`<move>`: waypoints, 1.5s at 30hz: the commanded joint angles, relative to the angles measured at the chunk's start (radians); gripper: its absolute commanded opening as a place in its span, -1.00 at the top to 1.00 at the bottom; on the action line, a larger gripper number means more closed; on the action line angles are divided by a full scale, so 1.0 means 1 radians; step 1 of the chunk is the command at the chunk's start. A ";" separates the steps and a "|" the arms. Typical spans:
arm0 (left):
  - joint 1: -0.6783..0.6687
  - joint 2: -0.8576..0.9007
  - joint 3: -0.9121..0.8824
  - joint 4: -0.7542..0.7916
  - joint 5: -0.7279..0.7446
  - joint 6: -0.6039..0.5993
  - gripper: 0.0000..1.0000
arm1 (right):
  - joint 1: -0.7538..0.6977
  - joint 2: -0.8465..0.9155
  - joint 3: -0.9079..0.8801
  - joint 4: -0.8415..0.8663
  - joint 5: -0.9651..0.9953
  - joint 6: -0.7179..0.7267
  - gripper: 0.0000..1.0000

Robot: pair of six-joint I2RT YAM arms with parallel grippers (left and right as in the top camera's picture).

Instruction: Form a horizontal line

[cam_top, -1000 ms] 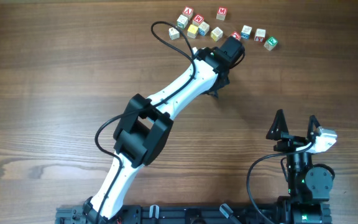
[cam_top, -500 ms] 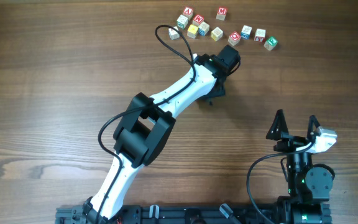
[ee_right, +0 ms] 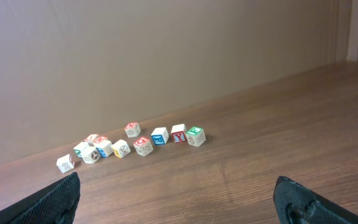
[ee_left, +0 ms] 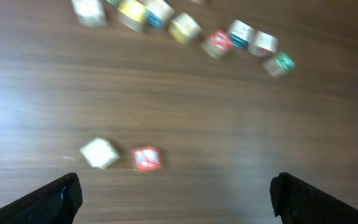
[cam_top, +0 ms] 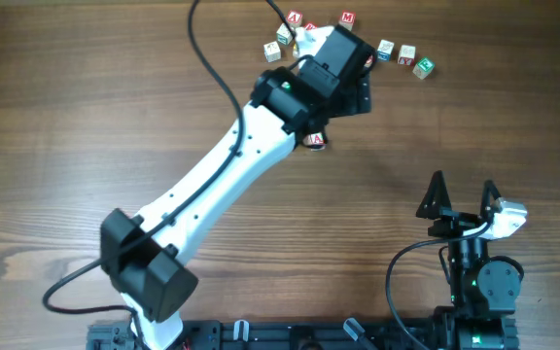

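Two small cubes lie side by side on the wood in the left wrist view, a whitish cube [ee_left: 99, 153] on the left and a red-faced cube [ee_left: 146, 158] on the right. They do not touch. From overhead only the red "A" cube [cam_top: 314, 139] peeks out beside the left arm; the whitish one is hidden under it. My left gripper [ee_left: 176, 194] hovers over the table, open and empty. My right gripper [cam_top: 463, 199] stays open at the near right, far from the cubes, and holds nothing [ee_right: 179, 193].
A loose cluster of other letter cubes [cam_top: 406, 54] runs along the far edge, also seen as a scattered cluster of letter cubes [ee_right: 143, 145] in the right wrist view. The left arm [cam_top: 231, 165] crosses the table's middle diagonally. A black cable [cam_top: 212, 68] loops above it.
My left gripper has opened and drawn up from the spot where it was low on the table; the red "A" cube now lies free there. The right arm has not moved.
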 commanded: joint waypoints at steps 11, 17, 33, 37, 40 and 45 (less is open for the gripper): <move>0.477 0.170 -0.249 0.042 0.296 0.259 0.74 | -0.006 -0.002 0.000 0.010 -0.272 0.835 -1.00; 0.373 0.190 -0.466 0.348 0.321 0.355 0.82 | -0.006 -0.002 0.000 0.014 -0.344 0.847 -1.00; 0.280 0.240 -0.490 0.412 0.391 0.355 0.92 | -0.006 1.142 0.813 -0.250 -0.612 0.218 -0.57; 0.280 0.240 -0.490 0.365 0.392 0.350 0.92 | -0.006 1.372 1.074 -0.560 -0.609 0.170 -0.99; 0.279 0.240 -0.490 0.340 0.455 0.347 -0.01 | -0.004 1.419 1.071 -0.518 -0.579 0.177 -1.00; 0.279 0.240 -0.490 0.321 0.463 0.347 -1.00 | -0.002 1.419 1.155 -0.547 -0.470 0.194 -0.99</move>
